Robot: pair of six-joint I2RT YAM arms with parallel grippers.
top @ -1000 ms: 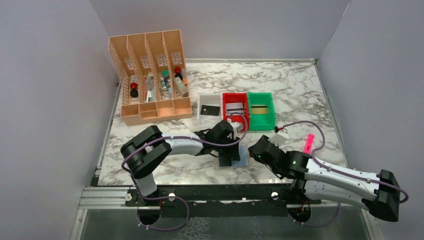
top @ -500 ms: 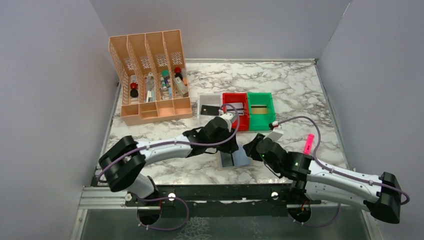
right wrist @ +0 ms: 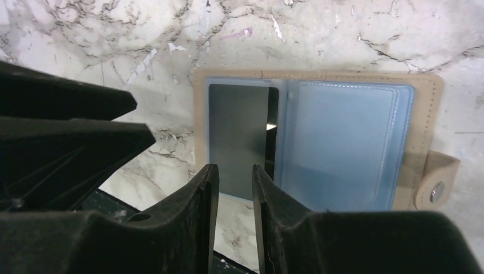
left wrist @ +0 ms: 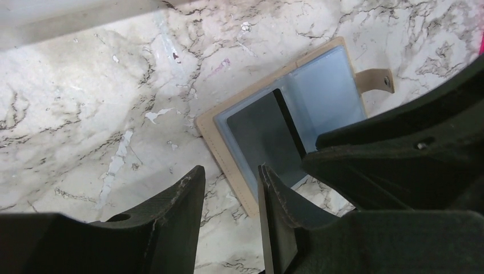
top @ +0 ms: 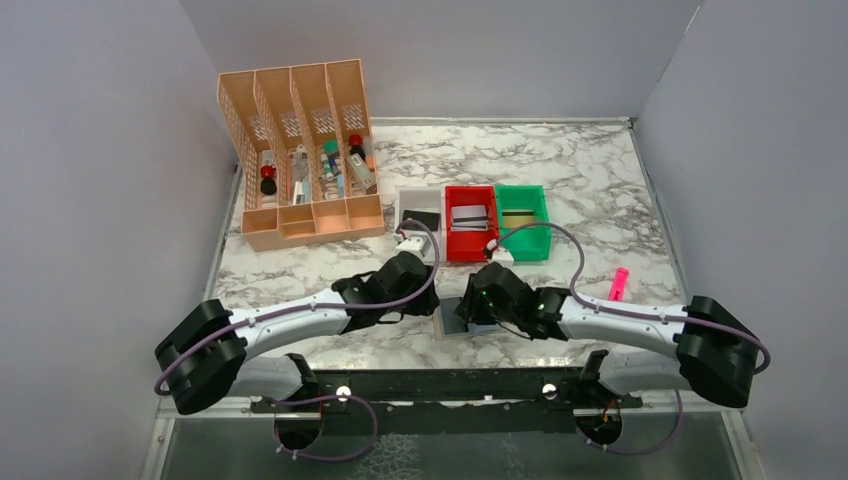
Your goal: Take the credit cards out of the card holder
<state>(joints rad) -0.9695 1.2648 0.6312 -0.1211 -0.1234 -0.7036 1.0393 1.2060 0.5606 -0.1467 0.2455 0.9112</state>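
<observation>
Where the white, grey-veined marble table [top: 600, 180] nears its front edge, the card holder [right wrist: 342, 131] is laid open and flat, its two blue-grey panels bordered in tan and its snap tab [right wrist: 436, 185] turned outward; a dark card [right wrist: 240, 137] is seen in the panel away from the tab. The left gripper [left wrist: 228, 211] is held near the holder's tan corner, its fingers parted by a narrow gap with marble and some of the tan border seen between them. The right gripper [right wrist: 234, 200] is held over the dark card's near edge from the other side, its fingers likewise slightly spread and nothing pinched. Farther back, three bins are set side by side: a black card [top: 421, 218] is seen in the white bin [top: 420, 192], a silver-grey card [top: 470, 215] in the red bin [top: 470, 250] and a striped card [top: 517, 218] in the green bin [top: 522, 190]. A pink marker [top: 618, 283] is seen on the marble to the right, an orange slotted organizer [top: 300, 150] is stood at the back left, and the table is enclosed by plain pale grey walls [top: 90, 200]
</observation>
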